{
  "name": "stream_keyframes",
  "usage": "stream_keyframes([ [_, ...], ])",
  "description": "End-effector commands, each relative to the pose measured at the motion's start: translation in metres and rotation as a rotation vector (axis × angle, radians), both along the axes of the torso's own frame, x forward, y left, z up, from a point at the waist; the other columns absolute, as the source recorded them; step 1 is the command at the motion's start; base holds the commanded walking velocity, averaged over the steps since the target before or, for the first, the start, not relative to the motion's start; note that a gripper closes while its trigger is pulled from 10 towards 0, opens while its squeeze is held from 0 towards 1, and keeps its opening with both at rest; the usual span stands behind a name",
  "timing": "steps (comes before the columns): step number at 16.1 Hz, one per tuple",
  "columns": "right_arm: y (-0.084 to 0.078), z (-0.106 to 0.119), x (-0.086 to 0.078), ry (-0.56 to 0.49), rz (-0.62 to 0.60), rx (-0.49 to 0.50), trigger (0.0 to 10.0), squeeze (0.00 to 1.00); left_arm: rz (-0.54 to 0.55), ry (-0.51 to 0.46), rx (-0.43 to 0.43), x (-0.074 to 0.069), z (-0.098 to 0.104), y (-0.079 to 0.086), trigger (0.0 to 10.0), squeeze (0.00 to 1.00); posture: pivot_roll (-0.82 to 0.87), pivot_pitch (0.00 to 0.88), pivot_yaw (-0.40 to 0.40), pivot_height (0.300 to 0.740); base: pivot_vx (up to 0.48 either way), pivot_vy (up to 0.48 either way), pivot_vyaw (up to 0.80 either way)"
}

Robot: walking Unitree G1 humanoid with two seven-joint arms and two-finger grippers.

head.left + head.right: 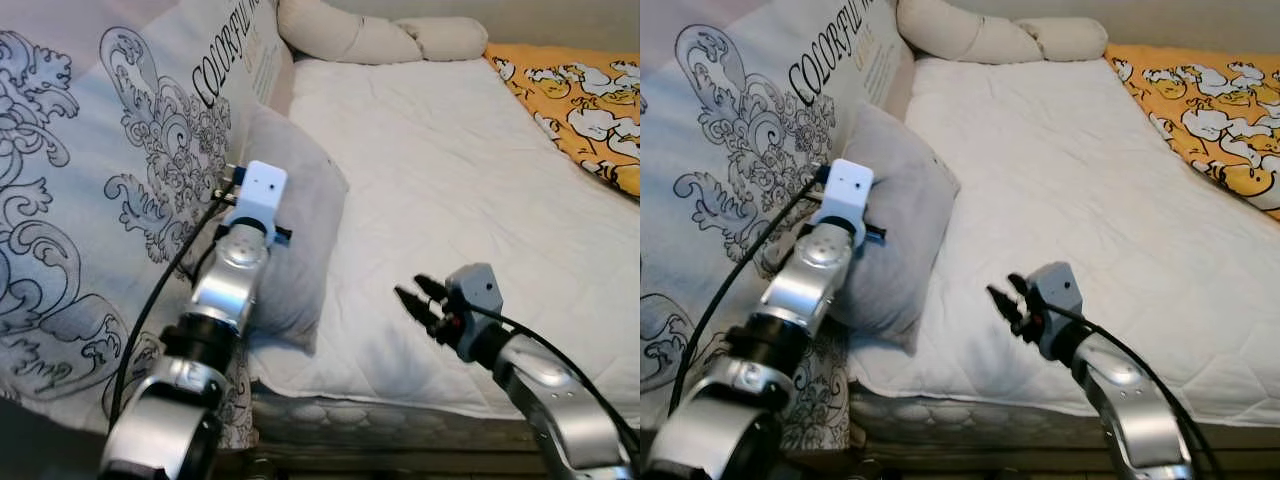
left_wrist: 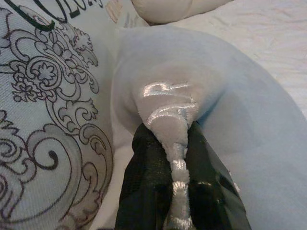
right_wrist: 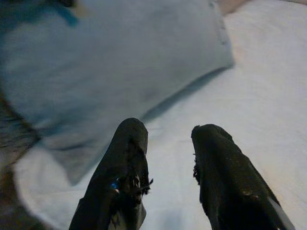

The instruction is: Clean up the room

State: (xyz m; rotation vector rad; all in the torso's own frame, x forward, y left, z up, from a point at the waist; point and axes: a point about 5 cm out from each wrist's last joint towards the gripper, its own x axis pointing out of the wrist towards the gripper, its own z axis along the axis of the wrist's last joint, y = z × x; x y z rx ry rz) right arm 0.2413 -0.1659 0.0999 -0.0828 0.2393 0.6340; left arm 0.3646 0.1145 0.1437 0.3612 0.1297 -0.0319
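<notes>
Grey pillow pinched at the mattress's left edge

Left gripper clamped on a thin fold of the grey pillow, propped against the patterned cushion on the mattress. Right gripper parted, holding nothing, hovering just right. Risk: plush fold slipping free, pillow sliding floorward.

Bed w/ white mattress pad — grey pillow, cream bolster, orange blanket (right edge).
</notes>
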Motion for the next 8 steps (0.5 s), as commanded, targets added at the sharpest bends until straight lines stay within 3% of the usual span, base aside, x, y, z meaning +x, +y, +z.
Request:
stream_keyframes([
  [1, -0.001, 0.003, -0.005, 0.013, 0.055, 0.010, 10.0, 0.00, 0.013, -0.050, 0.022, -0.002, 0.013, -0.004, 10.0, 0.00, -0.01, 0.000, 0.029, 0.740, 0.000, 0.000, 0.00],
  [5, -0.024, 0.014, -0.013, 0.004, 0.101, -0.028, 10.0, 0.00, 0.042, -0.048, 0.014, -0.011, 0.013, -0.008, 10.0, 0.00, -0.02, 0.000, 0.037, 0.740, 0.000, 0.000, 0.00],
  [8, -0.028, 0.016, -0.012, -0.008, 0.093, -0.051, 10.0, 0.00, 0.058, -0.036, 0.003, -0.010, 0.008, -0.006, 10.0, 0.00, -0.02, 0.000, 0.038, 0.740, 0.000, 0.000, 0.00],
])
